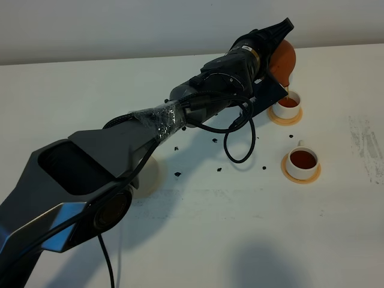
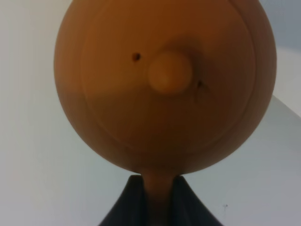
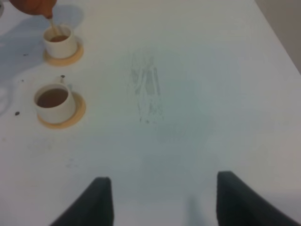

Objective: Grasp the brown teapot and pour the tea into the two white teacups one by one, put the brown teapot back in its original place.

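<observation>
The left gripper [image 2: 157, 201] is clenched on the loop handle of the brown teapot [image 2: 164, 89] – its 2 dark fingers [image 2: 127, 207] press the handle from both sides. The teapot sits directly in front of the fingers, tipped forward. It is matte reddish-brown clay, round and squat, with a smooth lid and a round knob [image 2: 170, 70].

Just below the gripper, under the spout, a thin brown stream falls into 1 white teacup [image 1: 288, 103]. The cup is small and cylindrical and stands on an orange-tan coaster [image 1: 284, 119]. The second teacup [image 1: 302, 160] stands beside it, a little farther from the gripper, full of brown tea, on its own coaster [image 1: 301, 176].

Well behind the gripper, back along the arm, lies the flat cream disc [image 1: 149, 175], partly hidden. Small black crumbs [image 1: 178, 174] dot the white table [image 1: 240, 240].

The right gripper [image 3: 162, 202] is released – its 2 fingers stand wide apart, grasping nothing, both cups well ahead of it.
</observation>
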You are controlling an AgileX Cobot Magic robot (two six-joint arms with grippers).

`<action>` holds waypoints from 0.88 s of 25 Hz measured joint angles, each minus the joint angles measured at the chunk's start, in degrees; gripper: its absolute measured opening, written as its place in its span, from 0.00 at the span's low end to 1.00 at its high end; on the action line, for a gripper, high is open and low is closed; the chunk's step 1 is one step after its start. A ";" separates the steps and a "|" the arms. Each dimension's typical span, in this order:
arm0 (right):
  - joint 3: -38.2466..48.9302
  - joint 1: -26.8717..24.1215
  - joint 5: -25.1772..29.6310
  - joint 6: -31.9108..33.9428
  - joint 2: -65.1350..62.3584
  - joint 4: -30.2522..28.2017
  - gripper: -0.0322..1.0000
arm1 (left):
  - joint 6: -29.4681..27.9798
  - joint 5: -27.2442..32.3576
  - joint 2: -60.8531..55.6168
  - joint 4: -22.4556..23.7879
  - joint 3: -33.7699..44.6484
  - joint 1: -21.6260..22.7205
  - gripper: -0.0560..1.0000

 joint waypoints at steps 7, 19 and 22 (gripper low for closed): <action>0.00 0.00 0.00 0.00 0.00 0.00 0.49 | 0.00 -0.07 0.00 1.09 0.00 0.00 0.14; 0.00 0.00 0.00 0.00 0.00 0.00 0.49 | 0.00 -0.75 0.00 2.78 0.00 0.00 0.14; 0.00 0.00 0.00 0.00 0.00 0.00 0.49 | 0.00 -0.75 0.00 2.82 0.00 0.00 0.14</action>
